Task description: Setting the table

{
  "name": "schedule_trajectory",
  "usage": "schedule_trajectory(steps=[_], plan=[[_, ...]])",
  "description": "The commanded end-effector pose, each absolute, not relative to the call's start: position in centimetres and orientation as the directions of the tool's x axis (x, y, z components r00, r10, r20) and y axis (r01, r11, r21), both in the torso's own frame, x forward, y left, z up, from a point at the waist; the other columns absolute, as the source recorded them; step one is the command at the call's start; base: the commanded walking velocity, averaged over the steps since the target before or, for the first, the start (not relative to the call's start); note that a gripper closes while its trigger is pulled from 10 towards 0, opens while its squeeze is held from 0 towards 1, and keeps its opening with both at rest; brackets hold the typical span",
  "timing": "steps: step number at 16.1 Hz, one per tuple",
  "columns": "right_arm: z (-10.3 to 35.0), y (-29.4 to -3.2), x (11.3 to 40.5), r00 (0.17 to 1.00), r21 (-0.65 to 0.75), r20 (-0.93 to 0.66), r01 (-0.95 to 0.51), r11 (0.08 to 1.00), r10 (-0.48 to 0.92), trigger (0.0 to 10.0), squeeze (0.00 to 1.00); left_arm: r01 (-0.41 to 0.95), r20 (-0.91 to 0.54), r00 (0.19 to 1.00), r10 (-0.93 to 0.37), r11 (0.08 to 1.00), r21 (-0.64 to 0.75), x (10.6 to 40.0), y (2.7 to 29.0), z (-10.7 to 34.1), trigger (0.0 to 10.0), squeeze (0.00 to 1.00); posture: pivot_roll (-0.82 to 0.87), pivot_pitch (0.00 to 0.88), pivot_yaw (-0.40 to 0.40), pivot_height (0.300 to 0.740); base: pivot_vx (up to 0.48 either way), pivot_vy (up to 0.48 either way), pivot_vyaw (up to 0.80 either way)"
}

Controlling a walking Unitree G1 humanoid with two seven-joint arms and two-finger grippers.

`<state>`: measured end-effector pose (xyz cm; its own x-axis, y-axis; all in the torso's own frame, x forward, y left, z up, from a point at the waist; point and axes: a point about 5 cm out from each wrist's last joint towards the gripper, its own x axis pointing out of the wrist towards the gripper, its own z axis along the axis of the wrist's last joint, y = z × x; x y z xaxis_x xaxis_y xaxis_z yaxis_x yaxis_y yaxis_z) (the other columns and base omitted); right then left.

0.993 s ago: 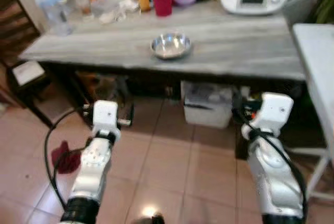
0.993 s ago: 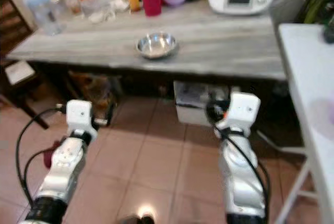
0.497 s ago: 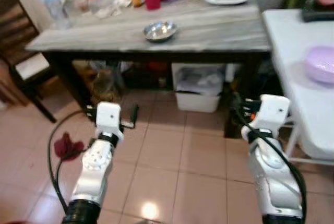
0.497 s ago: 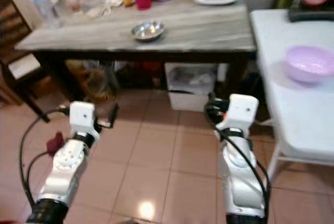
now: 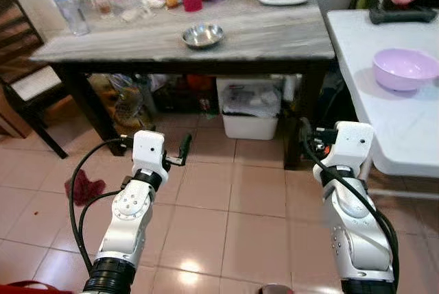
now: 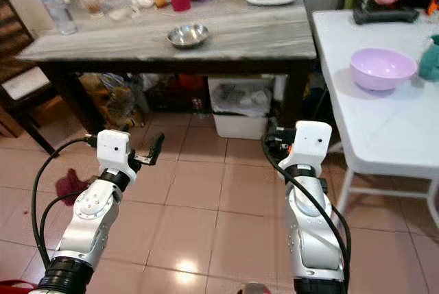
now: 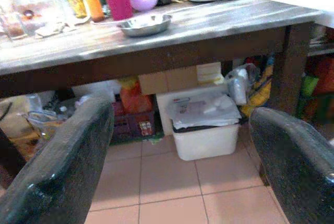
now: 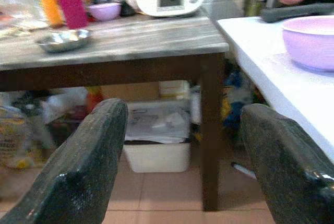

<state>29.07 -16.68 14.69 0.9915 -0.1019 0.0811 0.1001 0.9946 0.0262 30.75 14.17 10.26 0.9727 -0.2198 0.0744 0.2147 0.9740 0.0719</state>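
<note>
Upright steel bowl [image 5: 203, 34] on grey table [image 5: 274, 37]; lilac bowl [image 5: 405, 69] on white table [image 5: 370, 102].

Grey table [image 5: 274, 37]: steel bowl [image 5: 203, 34]. White table [image 5: 363, 88]: purple bowl [image 5: 405, 69].

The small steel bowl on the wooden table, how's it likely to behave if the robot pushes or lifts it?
The steel bowl looks thin, shallow and empty, so it is probably light. Its shiny curved wall may slip between the gripper's fingers, so pinching the rim seems safer. Pushed on the smooth wooden table, it would likely slide or spin rather than tip, being low and wide.
</note>
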Motion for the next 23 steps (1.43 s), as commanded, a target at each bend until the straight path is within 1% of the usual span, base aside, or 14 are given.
schedule_trajectory(steps=[1, 2, 3, 4, 6, 8, 10, 11, 12, 13, 15, 17, 18, 23], plan=[[14.52, -16.69, 29.29, 0.992, 0.027, 0.062, 0.112, 0.993, -0.114, 10.0, 0.00, 0.218, 0.083, 0.971, -0.224, 0.973, 0.075, 30.82, 14.35, 10.56, 10.0, 0.00, -0.26, 0.082, 0.107, 0.740, 0.000, -0.285, 0.00], [14.64, -16.39, 29.21, 0.996, 0.013, 0.071, 0.061, 0.998, -0.061, 10.0, 0.00, 0.223, 0.082, 0.970, -0.228, 0.972, 0.071, 30.79, 14.30, 10.55, 10.0, 0.00, -0.26, 0.082, 0.106, 0.740, 0.000, -0.277, 0.00], [14.47, -16.38, 29.10, 0.997, 0.094, 0.053, 0.053, 0.994, -0.058, 10.0, 0.00, 0.226, 0.081, 0.970, -0.231, 0.972, 0.071, 30.80, 14.25, 10.53, 10.0, 0.00, -0.26, 0.082, 0.107, 0.740, 0.000, -0.281, 0.00], [14.48, -16.33, 29.09, 0.997, 0.101, 0.054, 0.045, 0.994, -0.051, 10.0, 0.00, 0.227, 0.081, 0.969, -0.232, 0.971, 0.070, 30.80, 14.24, 10.55, 10.0, 0.00, -0.26, 0.082, 0.107, 0.740, 0.000, -0.281, 0.00], [14.44, -16.35, 29.11, 0.997, 0.083, 0.048, 0.055, 0.995, -0.059, 10.0, 0.00, 0.238, 0.078, 0.967, -0.243, 0.969, 0.068, 30.81, 14.13, 10.51, 10.0, 0.00, -0.26, 0.082, 0.105, 0.740, 0.000, -0.283, 0.00], [14.49, -16.34, 29.17, 0.996, 0.031, 0.053, 0.065, 0.997, -0.067, 10.0, 0.00, 0.241, 0.076, 0.966, -0.246, 0.968, 0.066, 30.79, 14.09, 10.48, 10.0, 0.00, -0.26, 0.082, 0.105, 0.740, 0.000, -0.285, 0.00], [14.50, -16.23, 29.34, 0.996, 0.051, 0.068, 0.061, 0.997, -0.065, 10.0, 0.00, 0.247, 0.076, 0.965, -0.251, 0.967, 0.064, 30.77, 14.00, 10.46, 10.0, 0.00, -0.26, 0.081, 0.105, 0.740, 0.000, -0.283, 0.00], [14.73, -16.35, 29.46, 0.991, 0.017, 0.091, 0.101, 0.995, -0.102, 10.0, 0.00, 0.249, 0.076, 0.964, -0.253, 0.967, 0.064, 30.75, 14.02, 10.46, 10.0, 0.00, -0.26, 0.082, 0.106, 0.740, 0.000, -0.281, 0.00], [14.79, -16.37, 29.51, 0.989, 0.002, 0.098, 0.111, 0.994, -0.110, 10.0, 0.00, 0.249, 0.077, 0.964, -0.254, 0.966, 0.063, 30.73, 14.03, 10.47, 10.0, 0.00, -0.26, 0.081, 0.107, 0.740, 0.000, -0.277, 0.00], [14.67, -16.37, 29.51, 0.991, 0.007, 0.085, 0.106, 0.994, -0.106, 10.0, 0.00, 0.250, 0.076, 0.964, -0.255, 0.966, 0.062, 30.72, 14.04, 10.45, 10.0, 0.00, -0.26, 0.083, 0.108, 0.740, 0.000, -0.277, 0.00], [14.63, -16.25, 29.36, 0.996, 0.060, 0.070, 0.054, 0.997, -0.059, 10.0, 0.00, 0.254, 0.077, 0.963, -0.258, 0.965, 0.060, 30.70, 13.97, 10.47, 10.0, 0.00, -0.26, 0.083, 0.107, 0.740, 0.000, -0.272, 0.00], [14.95, -16.39, 29.22, 0.993, 0.084, 0.103, 0.052, 0.995, -0.060, 10.0, 0.00, 0.258, 0.080, 0.962, -0.262, 0.964, 0.058, 30.76, 13.88, 10.57, 10.0, 0.00, -0.26, 0.085, 0.109, 0.740, 0.000, -0.274, 0.00], [15.10, -16.46, 29.25, 0.992, 0.072, 0.112, 0.056, 0.996, -0.064, 10.0, 0.00, 0.259, 0.082, 0.961, -0.263, 0.964, 0.057, 30.81, 13.84, 10.66, 10.0, 0.00, -0.26, 0.084, 0.111, 0.740, 0.000, -0.274, 0.00], [15.11, -16.48, 29.34, 0.992, 0.077, 0.105, 0.062, 0.995, -0.070, 10.0, 0.00, 0.264, 0.088, 0.959, -0.268, 0.963, 0.055, 30.90, 13.75, 10.81, 10.0, 0.00, -0.26, 0.085, 0.112, 0.740, 0.000, -0.268, -0.74]])
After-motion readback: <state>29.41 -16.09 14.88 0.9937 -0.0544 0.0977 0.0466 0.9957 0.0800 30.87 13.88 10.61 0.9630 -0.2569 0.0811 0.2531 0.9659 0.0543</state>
